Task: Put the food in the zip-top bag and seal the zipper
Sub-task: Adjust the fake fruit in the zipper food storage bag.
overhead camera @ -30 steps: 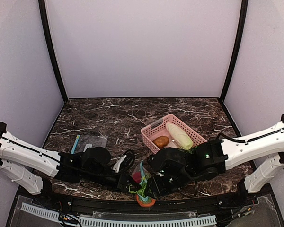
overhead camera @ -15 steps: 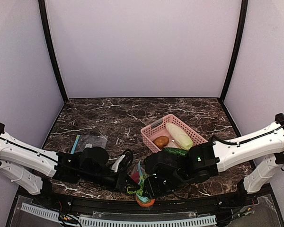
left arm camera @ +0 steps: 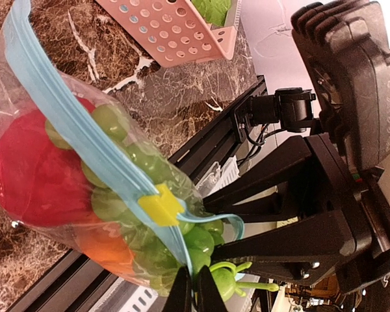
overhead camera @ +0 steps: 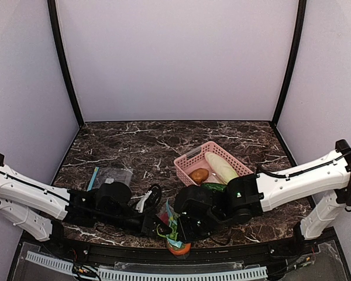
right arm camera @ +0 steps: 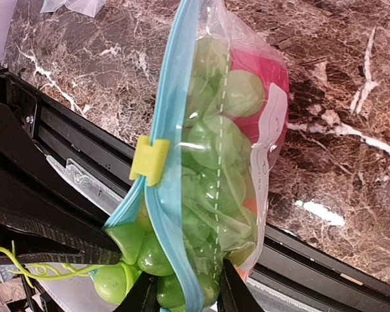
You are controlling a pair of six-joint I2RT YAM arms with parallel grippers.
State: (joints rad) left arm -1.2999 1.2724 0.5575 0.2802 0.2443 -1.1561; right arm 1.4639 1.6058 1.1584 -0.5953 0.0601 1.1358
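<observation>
Leftward the right arm has slid, and its right gripper (right arm camera: pixel 188 296) straddles the zip-top bag (right arm camera: pixel 247 156) at bottom centre of the top view; whether it clamps cannot be told. The left gripper (left arm camera: pixel 195 291) pinches the zipper (left arm camera: pixel 71 136). The grape bunch (right arm camera: pixel 214 162) and red fruit (left arm camera: pixel 26 175) sit inside.

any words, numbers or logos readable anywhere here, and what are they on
No text can be read in any view.
white label on the zip-top bag: faint marks only, too blurred to read.
pink basket: no print visible.
</observation>
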